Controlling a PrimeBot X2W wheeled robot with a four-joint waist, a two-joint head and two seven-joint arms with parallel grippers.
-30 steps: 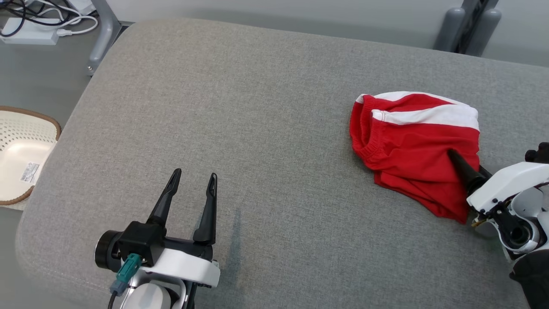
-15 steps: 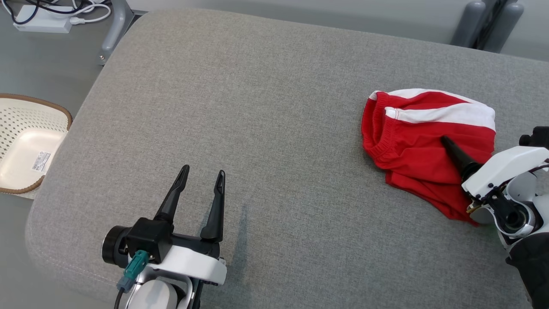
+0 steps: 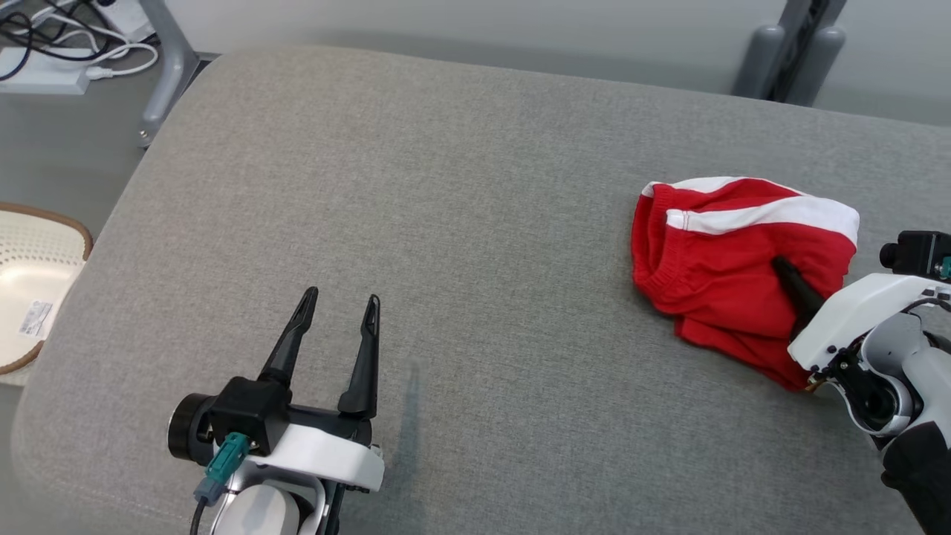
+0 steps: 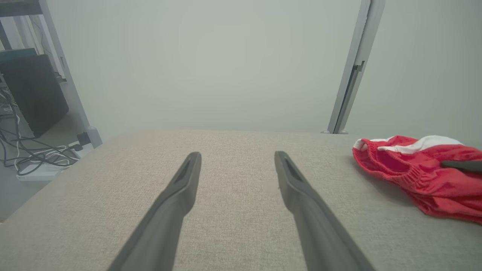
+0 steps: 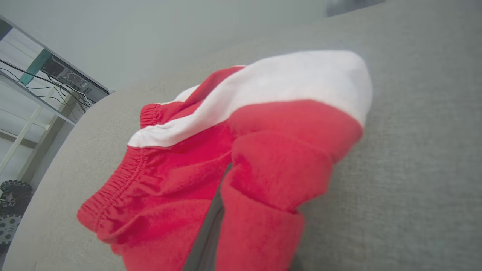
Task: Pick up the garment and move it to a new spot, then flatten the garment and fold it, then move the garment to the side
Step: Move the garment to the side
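Note:
The garment (image 3: 713, 253) is a pair of red shorts with a white band, lying crumpled at the right of the grey cushion (image 3: 446, 186). My right gripper (image 3: 781, 267) comes in from the lower right and is shut on a fold of its red cloth. In the right wrist view the garment (image 5: 263, 150) bunches over the gripper, and one dark finger (image 5: 207, 233) shows under the fold. My left gripper (image 3: 338, 301) hovers open at the lower left, far from the cloth. In the left wrist view the left gripper (image 4: 237, 158) holds nothing, and the garment (image 4: 414, 177) lies to its right.
A pale perforated basket (image 3: 30, 282) sits on the floor off the cushion's left edge. A power strip with cables (image 3: 44, 59) and a metal leg (image 3: 160, 74) are at the back left. Grey posts (image 3: 787, 52) stand behind the cushion's far right.
My right gripper has closed on the red cloth, which now bunches around its fingers. The head camera has shifted a little. The left gripper stays open in place.

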